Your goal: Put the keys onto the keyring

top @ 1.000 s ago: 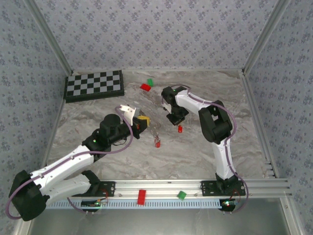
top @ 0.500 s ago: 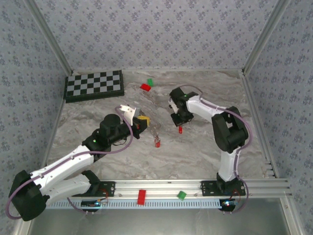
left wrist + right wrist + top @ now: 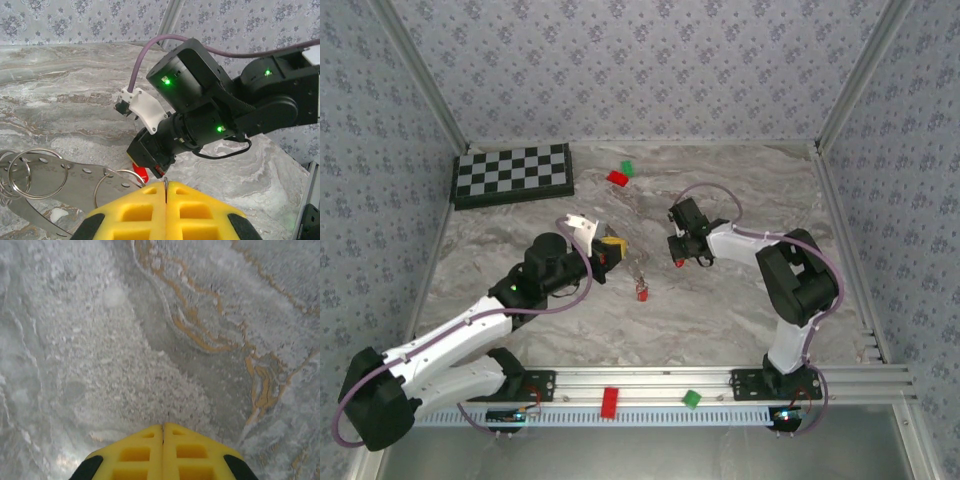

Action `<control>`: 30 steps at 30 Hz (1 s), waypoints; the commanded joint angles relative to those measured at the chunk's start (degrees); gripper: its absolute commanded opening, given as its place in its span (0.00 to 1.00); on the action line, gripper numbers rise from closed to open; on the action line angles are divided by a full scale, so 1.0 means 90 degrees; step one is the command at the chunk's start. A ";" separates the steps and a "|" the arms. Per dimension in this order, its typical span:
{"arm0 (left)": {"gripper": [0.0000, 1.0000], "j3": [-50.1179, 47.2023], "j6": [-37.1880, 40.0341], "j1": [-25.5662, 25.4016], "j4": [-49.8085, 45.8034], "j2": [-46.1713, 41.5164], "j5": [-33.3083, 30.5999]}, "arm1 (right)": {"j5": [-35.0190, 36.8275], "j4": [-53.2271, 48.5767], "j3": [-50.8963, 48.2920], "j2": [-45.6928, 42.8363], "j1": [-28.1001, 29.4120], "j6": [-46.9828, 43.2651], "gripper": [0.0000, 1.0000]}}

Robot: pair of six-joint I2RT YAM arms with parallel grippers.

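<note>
Checking grips: left gripper [image 3: 611, 247] has its pads together with a thin ring wire poking out of the seam, so it looks pinched on the keyring [image 3: 50, 175]; grey band trails to its 9 o'clock in the left wrist view. Right gripper [image 3: 678, 258] at 3 o'clock of the left, pads together too; red key [image 3: 142, 173] right at its tip, can't tell if nipped or lying on the table [image 3: 740, 320]. Second key [image 3: 642, 293] at 5 o'clock of the left gripper. Risks: tiny key twists or pops out of the pads; floppy band lets the ring swing off line; wrists this close could bump
</note>
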 commanded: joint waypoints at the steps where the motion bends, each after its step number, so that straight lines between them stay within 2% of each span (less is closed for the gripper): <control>1: 0.00 0.0032 -0.0021 -0.0020 0.0388 -0.0027 0.0073 | 0.0516 0.1103 -0.0470 -0.0193 0.0071 0.0398 0.00; 12: 0.00 0.0027 -0.0025 -0.0023 0.0404 0.0022 0.0068 | 0.1237 0.3740 -0.1960 -0.0453 0.0407 0.0676 0.00; 21: 0.00 0.0032 -0.0036 -0.0028 0.0416 0.0038 0.0066 | 0.1581 0.5637 -0.2713 -0.0117 0.0606 0.0782 0.00; 25: 0.00 0.0022 -0.0041 -0.0023 0.0410 0.0028 0.0066 | 0.1787 0.6379 -0.2897 0.0140 0.0704 0.0816 0.00; 30: 0.00 0.0031 -0.0014 -0.0020 0.0393 0.0021 0.0039 | 0.1907 0.6747 -0.2960 0.0331 0.0805 0.0861 0.00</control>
